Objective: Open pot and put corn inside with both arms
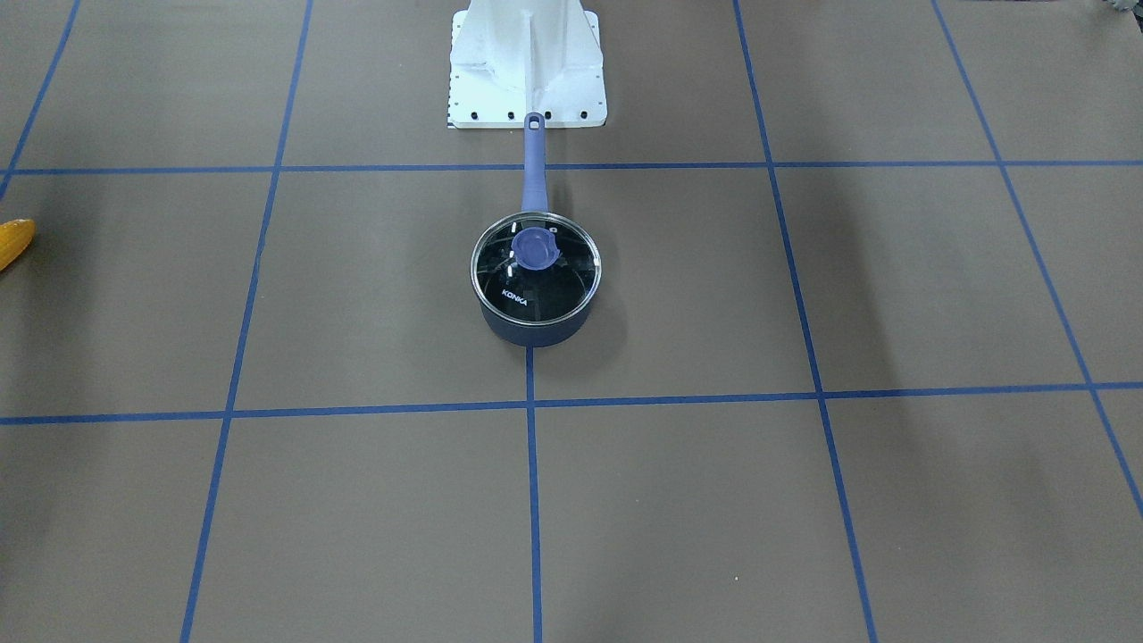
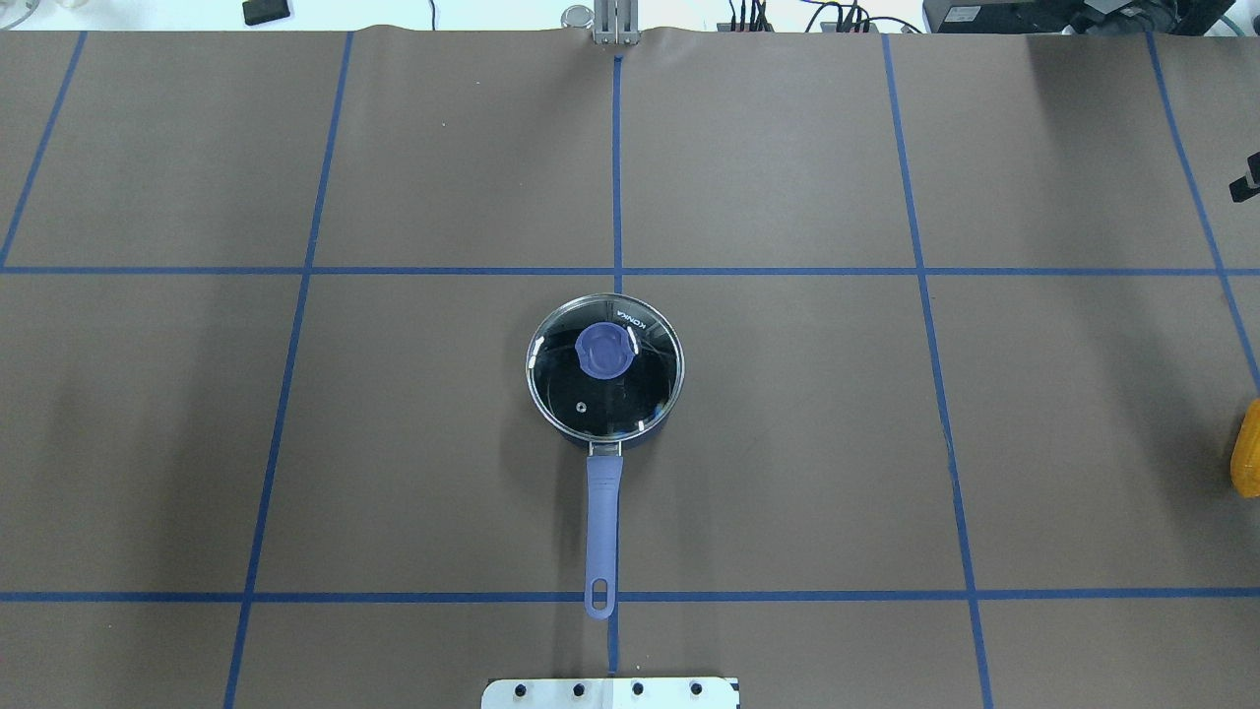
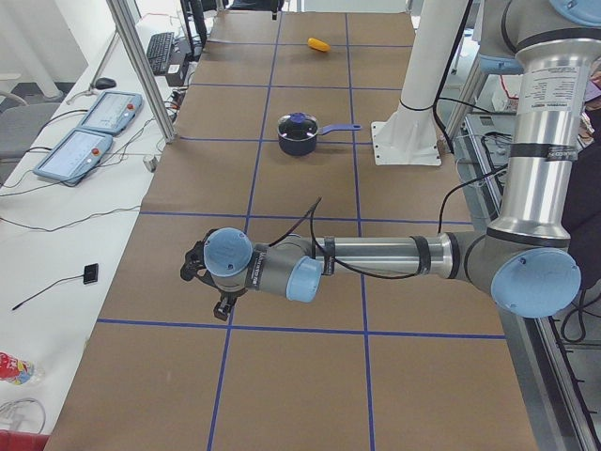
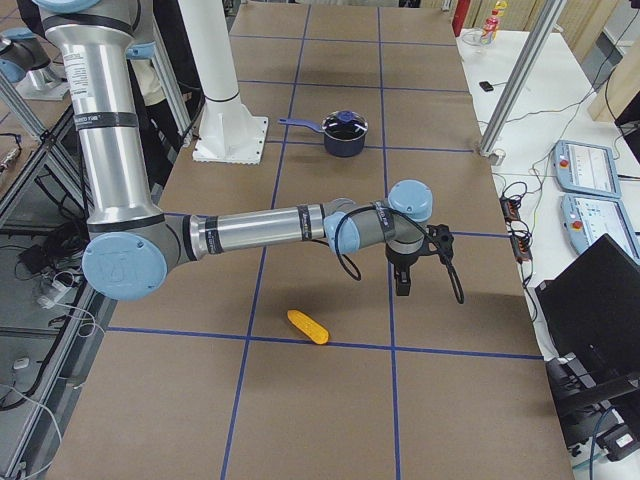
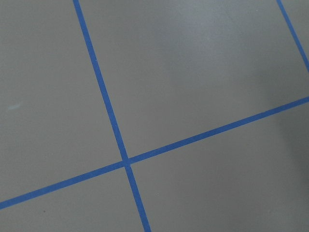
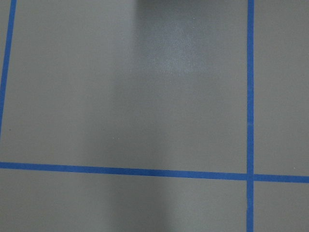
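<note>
The pot (image 1: 534, 332) stands at the table's middle with its glass lid (image 1: 536, 268) on, and its handle (image 2: 602, 517) points toward the robot base. The corn (image 1: 13, 243) lies on the table far out on my right side, at the edge of the overhead view (image 2: 1247, 448). My right gripper (image 4: 402, 285) hangs over the table a little beyond the corn (image 4: 308, 327), apart from it. My left gripper (image 3: 222, 306) hangs far out on the left, well away from the pot (image 3: 299, 141). Both grippers are open. Both wrist views show only table and blue tape.
The white robot base (image 1: 527, 62) stands just behind the handle's end. Blue tape lines grid the brown table. Beyond the table's far edge stand an aluminium post (image 3: 141, 66) and control pendants (image 3: 84, 141) on a white bench.
</note>
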Tool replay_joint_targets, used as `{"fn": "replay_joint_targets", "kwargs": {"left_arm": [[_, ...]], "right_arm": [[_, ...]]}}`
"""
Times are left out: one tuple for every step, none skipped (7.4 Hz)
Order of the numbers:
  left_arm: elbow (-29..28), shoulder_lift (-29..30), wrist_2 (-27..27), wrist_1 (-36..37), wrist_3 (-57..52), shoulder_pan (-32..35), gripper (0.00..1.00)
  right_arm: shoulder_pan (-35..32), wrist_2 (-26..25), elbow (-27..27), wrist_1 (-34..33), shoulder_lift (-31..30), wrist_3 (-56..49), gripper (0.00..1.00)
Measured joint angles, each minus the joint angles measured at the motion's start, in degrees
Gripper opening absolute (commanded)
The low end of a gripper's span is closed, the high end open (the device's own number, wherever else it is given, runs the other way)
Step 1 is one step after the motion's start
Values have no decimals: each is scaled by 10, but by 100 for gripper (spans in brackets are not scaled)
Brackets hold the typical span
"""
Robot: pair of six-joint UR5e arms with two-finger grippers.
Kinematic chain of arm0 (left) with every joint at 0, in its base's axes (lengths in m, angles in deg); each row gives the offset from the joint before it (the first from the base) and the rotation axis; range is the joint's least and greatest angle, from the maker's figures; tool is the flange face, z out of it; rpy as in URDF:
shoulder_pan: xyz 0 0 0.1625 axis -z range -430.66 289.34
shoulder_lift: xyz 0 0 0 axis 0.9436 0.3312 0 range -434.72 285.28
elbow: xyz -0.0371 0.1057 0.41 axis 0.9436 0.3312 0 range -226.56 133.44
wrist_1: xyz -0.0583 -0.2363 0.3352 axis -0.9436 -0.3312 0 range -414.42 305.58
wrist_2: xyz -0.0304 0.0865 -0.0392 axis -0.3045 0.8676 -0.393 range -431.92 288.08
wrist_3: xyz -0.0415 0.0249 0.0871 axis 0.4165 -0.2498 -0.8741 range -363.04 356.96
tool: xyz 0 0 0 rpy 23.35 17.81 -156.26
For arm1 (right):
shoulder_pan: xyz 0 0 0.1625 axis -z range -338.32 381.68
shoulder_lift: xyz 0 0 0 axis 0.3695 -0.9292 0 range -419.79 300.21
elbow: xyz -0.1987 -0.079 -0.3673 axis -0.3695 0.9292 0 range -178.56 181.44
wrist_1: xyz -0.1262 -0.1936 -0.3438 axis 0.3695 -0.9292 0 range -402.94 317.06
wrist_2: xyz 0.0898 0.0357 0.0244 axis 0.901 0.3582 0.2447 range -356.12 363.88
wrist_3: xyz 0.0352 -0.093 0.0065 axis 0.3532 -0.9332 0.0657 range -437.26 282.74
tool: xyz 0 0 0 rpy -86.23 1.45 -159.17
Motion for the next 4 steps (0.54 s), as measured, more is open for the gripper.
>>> {"fn": "replay_joint_targets", "kwargs": {"left_arm": [[0, 0, 0, 0, 0, 0, 97], [0, 0, 0, 0, 0, 0, 97], [0, 0, 0, 0, -1, 0, 97], [2, 1, 0, 0, 0, 0, 98]], "right_arm": [[0, -1, 0, 0, 0, 0, 100], [0, -1, 1, 0, 3, 0, 100], [1, 0, 3, -3, 8, 1, 100], [2, -1, 9, -5, 9, 0, 100]]}}
